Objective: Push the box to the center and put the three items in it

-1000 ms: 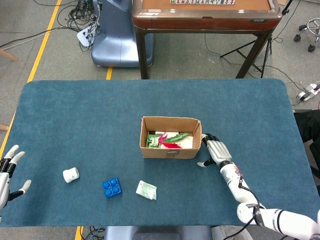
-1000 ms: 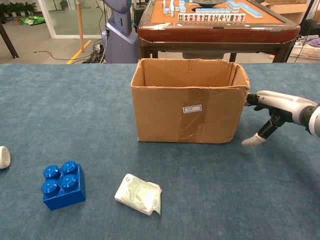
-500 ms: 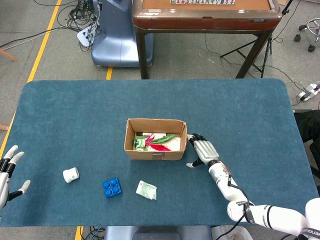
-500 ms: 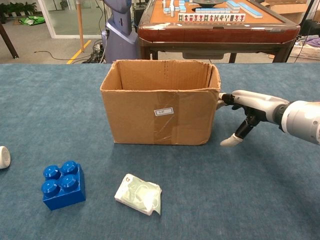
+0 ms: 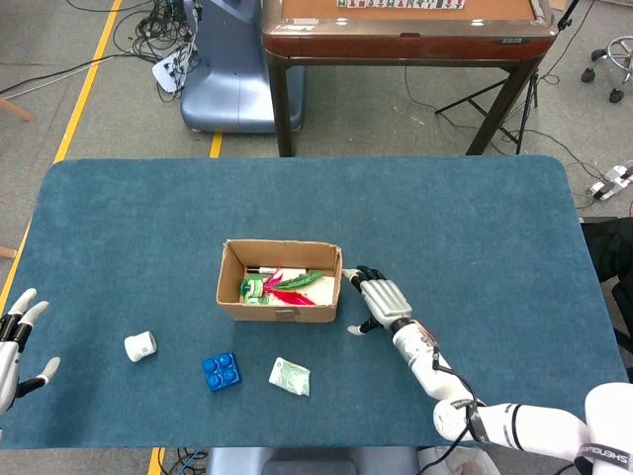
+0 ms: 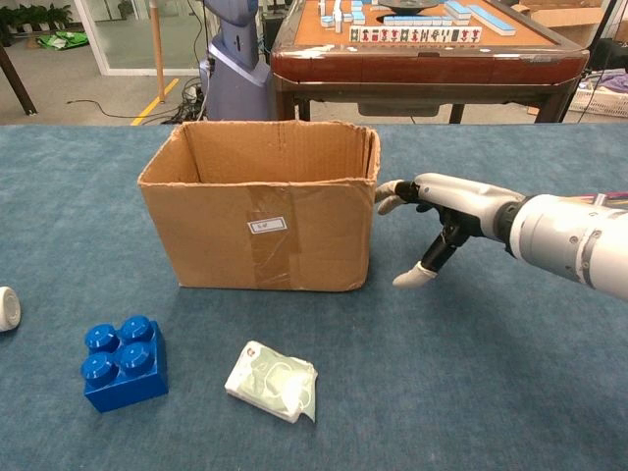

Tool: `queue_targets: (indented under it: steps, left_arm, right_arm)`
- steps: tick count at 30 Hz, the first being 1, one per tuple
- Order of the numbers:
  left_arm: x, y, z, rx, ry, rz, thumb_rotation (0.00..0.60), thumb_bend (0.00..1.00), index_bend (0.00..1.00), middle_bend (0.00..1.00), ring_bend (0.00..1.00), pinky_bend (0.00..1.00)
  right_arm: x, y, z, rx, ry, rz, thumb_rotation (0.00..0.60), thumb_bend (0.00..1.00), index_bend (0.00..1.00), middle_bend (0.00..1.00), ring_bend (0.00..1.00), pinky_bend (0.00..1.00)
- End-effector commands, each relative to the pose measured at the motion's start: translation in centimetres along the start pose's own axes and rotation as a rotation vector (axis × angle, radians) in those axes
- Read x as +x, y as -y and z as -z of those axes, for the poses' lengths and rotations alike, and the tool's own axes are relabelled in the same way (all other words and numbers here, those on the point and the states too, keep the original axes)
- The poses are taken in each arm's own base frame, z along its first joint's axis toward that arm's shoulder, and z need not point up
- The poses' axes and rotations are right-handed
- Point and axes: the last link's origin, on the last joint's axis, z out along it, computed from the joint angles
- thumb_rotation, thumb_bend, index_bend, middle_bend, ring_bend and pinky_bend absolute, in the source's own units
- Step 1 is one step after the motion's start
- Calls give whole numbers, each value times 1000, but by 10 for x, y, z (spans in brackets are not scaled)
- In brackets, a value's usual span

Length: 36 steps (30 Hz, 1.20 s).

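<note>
An open cardboard box stands near the middle of the blue table, with green and pink things lying inside it. My right hand is at the box's right wall, fingers stretched toward it and holding nothing. In front of the box lie a blue brick, a white-green packet and a small white cup on its side. My left hand hovers open at the table's left edge, far from all of them.
A wooden mahjong table and a blue machine base stand beyond the far edge. The three loose items sit close to the table's near edge.
The box has slid to the left across the table with my right hand following against its right side. The left hand and the three loose items have not moved.
</note>
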Motion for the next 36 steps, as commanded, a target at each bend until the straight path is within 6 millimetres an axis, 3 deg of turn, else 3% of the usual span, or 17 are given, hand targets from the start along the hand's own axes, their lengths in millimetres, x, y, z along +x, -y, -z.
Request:
queue_targets:
  steps: [1,7,15,22,28,36]
  left_arm:
    - [0,0,0,0,0,0,600,222,161,73,183,523]
    - [0,1,1,1,-1,2,600,222,161,73,183,523]
    - [-5,-3,0,-6,21,15,600,223,161,86,183,516]
    - [-11,-5,-4,-19,77,44,600,222,180,99,124,259]
    - [-10,-7,-3,-26,135,72,600,222,199,99,8,173]
    - [-17,-18,-6,-35,245,69,600,222,175,90,0,172]
  right_arm:
    - [3,-4,3,-8,-7,11,600,15,98,139,26,92]
    - [23,-23,27,-43,-70,68,600,15,98,139,26,92]
    - [60,-55,88,-111,-192,177,600,15,98,140,26,92]
    - [82,-80,143,-183,-284,231,600,18,122,150,26,92]
    - [84,-89,185,-176,-298,203,600,28,123,168,29,92]
    - [82,-96,223,-142,-333,149,600,31,145,171,31,94]
